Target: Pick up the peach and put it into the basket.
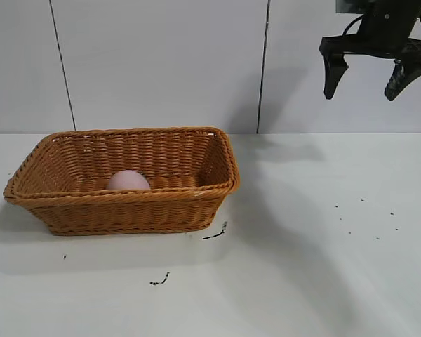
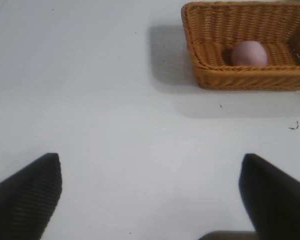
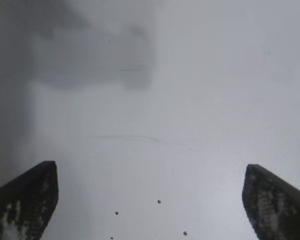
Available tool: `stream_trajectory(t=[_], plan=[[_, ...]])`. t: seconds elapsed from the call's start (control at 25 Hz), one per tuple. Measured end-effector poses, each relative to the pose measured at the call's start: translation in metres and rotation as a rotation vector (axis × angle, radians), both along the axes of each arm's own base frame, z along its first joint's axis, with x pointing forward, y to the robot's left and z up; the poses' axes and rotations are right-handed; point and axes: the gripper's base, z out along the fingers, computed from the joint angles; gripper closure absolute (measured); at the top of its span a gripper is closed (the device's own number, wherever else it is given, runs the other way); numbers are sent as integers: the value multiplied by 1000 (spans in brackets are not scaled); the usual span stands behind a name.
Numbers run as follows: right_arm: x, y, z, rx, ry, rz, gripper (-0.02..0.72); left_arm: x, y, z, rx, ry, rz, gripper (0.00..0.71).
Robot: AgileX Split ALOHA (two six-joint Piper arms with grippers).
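Specks of dark debris lie closest in the exterior view, at about 6 o'clock from the basket. Basket sits on the table left of centre. Peach rests inside on the basket floor, against the near wall, so the drop looks done. Right gripper hangs high at 2 o'clock from the basket, well apart, fingers spread wide, empty, pointing down; reads as clear of the basket with nothing left to carry.

Left wrist view: two dark fingertips frame the near edge, wide apart, nothing between them, so the left gripper is open and empty. It looks over bare table toward the basket at 1 o'clock, well apart; peach sits in it, near the front wall. Likely parked; no part in the grasp.

Right wrist view: fingertips stand at each side, spread wide, bare table between, so the right gripper holds nothing. A few small dots mark the surface at 6 o'clock; a soft grey shadow lies at 11 o'clock. Neither basket nor peach shows here, fitting a gripper off to the side.
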Motion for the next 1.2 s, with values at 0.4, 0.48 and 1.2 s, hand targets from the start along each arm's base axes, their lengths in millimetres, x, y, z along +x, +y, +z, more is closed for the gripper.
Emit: stream_trajectory(t=[0.4,0.48,1.2], plan=[[-200,-6,65,-2,-58,0,8,0,0,0,0,0,0,17],[-238,-8,63,-2,-100,0,8,0,0,0,0,0,0,17],[-424,-14,0,13,-703,-4,8,0,0,0,0,0,0,17]])
